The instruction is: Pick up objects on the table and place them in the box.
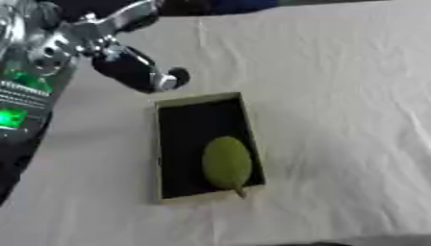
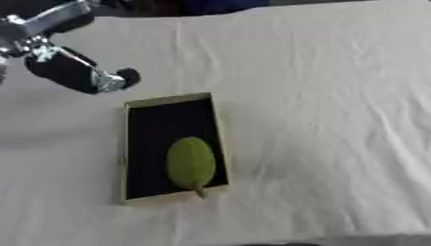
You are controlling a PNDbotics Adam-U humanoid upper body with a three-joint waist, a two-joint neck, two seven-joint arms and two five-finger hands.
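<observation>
Green fruit lies in box; left hand hovers above far rim, finger state unreadable. Risk: descending arm clips rim, shifting box on worktop

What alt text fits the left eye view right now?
A green fruit lies inside the shallow black-lined box on a white cloth. The robot's left hand hangs above the cloth just beyond the box's far left corner, holding nothing.

Shallow rectangular box, olive-tan cardboard rim w/ black interior, lies flat on my white cloth, long axis running away from me. Green oval fruit inside, near-right corner, stem tip touching near rim.
</observation>
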